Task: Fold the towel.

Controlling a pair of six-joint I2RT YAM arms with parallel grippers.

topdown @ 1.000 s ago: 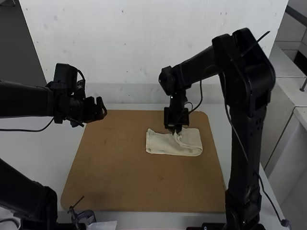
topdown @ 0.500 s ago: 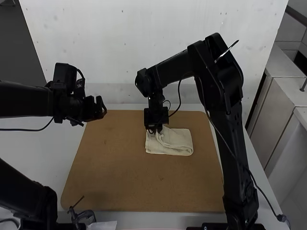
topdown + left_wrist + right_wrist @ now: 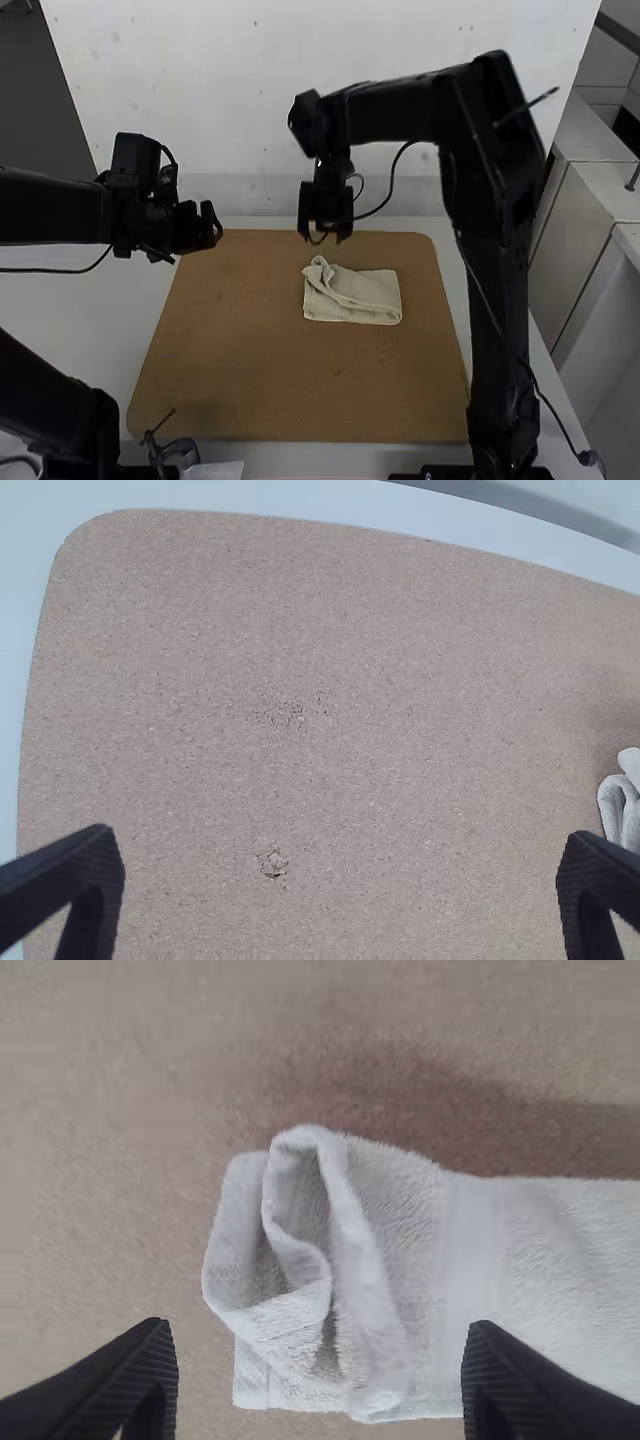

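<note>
The towel point(image 3: 362, 295) lies on the brown board point(image 3: 250, 385) that covers much of the desk point(image 3: 80, 310), in the far half and a little right of the middle. It is already down to a small, layered oblong, so the job looks well along, probably at the last fold over or the tidying after it. The right pincer point(image 3: 325, 238) hangs above the towel's far left corner, apart from the cloth, spread wide with nothing pinched. The left pincer point(image 3: 342, 850) is spread and empty too, well off to the left over the board.

The cloth is cream and soft, with a flatter, smoother band crossing it. Its right part lies fairly flat and square. The left end is messier: the far corner sticks up in a loose loop, and a thick ridge slants from there towards the near edge, with creased layers showing beneath.

The next move, I'd judge, calls for the right pincer to come down on that rumpled end, catch the loose layer and draw it out flat, or else press the ridge down. Taking too many layers at once could pull the neat part open again.
</note>
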